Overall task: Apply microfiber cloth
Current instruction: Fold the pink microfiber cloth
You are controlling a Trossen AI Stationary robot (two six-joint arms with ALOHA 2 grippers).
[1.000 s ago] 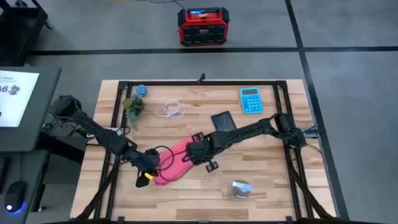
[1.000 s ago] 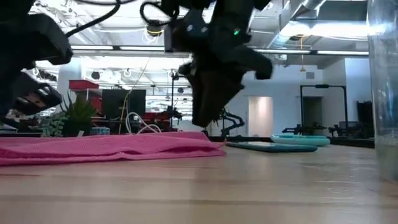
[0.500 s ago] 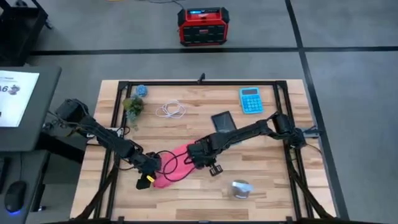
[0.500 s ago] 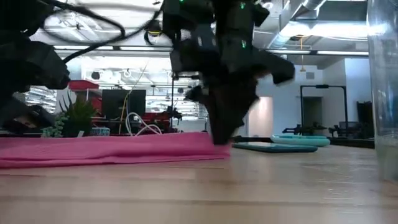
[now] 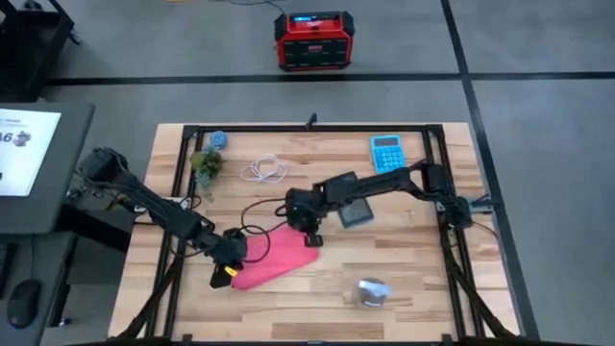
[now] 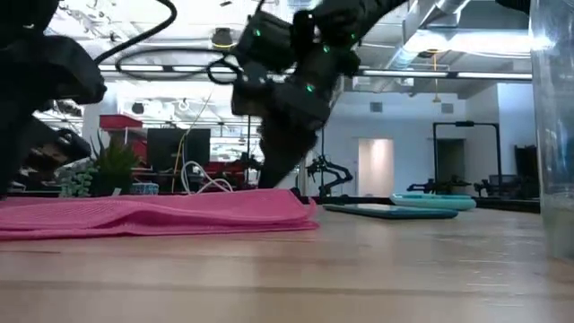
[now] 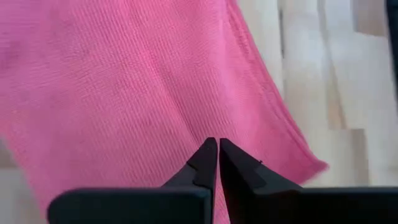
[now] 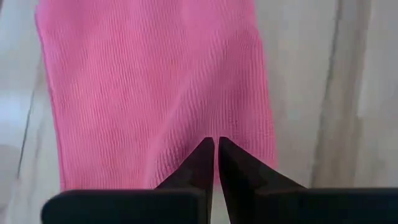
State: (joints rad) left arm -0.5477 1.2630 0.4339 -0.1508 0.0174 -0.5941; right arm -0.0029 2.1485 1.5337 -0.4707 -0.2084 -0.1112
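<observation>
both end effectors, left [image 5: 229, 261] and right [image 5: 309, 231], fingers together, over microfiber cloth [image 5: 272, 259]

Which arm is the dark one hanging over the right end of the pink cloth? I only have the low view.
Observer: The right arm. From above, the right gripper sits at the corner of the microfiber cloth nearest the dark phone.
Operator: Are its fingers open?
Observer: No. The right wrist view shows its fingers pressed together, with the tips over the cloth.
Operator: And the left one?
Observer: The left gripper is at the cloth's opposite end, and its wrist view shows it shut too.
</observation>
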